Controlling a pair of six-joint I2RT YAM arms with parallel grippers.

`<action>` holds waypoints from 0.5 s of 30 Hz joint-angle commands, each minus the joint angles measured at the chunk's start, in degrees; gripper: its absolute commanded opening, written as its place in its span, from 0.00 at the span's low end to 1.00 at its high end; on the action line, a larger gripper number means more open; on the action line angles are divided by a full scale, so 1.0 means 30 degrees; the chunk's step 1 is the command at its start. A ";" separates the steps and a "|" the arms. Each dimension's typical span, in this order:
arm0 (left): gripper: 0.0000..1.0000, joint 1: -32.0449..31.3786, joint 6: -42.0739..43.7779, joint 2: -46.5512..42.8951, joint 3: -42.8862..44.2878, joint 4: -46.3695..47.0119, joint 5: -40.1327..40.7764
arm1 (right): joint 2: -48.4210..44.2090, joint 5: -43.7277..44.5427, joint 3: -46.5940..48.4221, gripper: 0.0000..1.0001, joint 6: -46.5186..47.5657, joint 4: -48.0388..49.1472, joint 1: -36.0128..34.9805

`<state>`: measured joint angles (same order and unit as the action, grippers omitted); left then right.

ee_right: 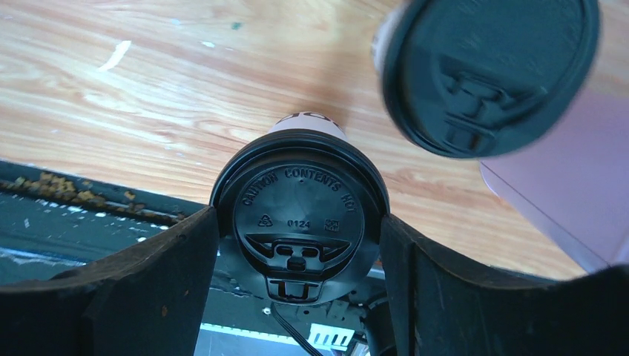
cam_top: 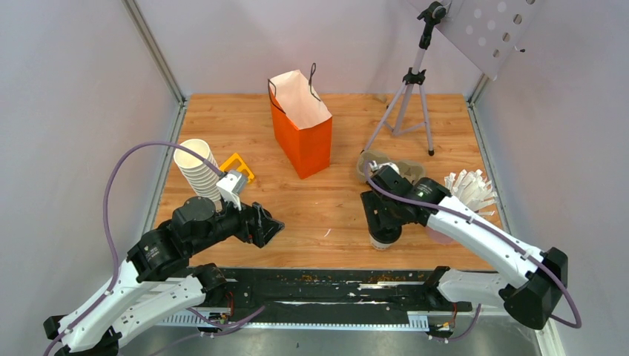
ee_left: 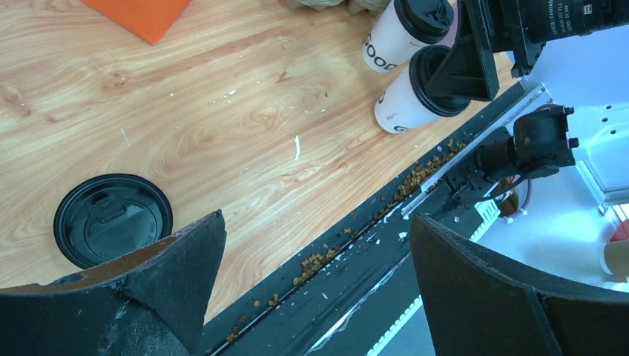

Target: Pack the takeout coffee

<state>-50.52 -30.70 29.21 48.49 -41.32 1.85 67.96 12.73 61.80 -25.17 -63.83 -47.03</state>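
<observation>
Your right gripper (ee_right: 297, 216) hugs the lidded coffee cup (ee_right: 297, 196) so you can set it down on the table; left gripper (ee_left: 315, 221) is wide.

Robot lab, white enclosure walls (cam_top: 67, 89), camera tripod (cam_top: 413, 77)
</observation>
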 commanded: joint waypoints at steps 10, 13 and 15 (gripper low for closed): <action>1.00 0.0039 -0.0302 0.0121 -0.0253 0.1086 -0.0899 | -0.3562 0.2150 -0.2973 0.74 -0.1180 0.0258 0.4404; 1.00 0.0027 -0.0420 0.0134 -0.0269 0.1090 -0.0853 | -0.3735 0.2052 -0.3339 0.74 -0.0853 0.0798 0.5262; 1.00 0.0023 -0.0411 0.0153 -0.0215 0.1042 -0.0838 | -0.3718 0.1865 -0.3464 0.74 -0.0672 0.1267 0.5508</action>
<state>-50.52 -31.42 29.36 47.70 -40.40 0.01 57.65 17.72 52.12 -28.18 -63.86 -32.21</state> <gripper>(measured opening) 0.998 0.752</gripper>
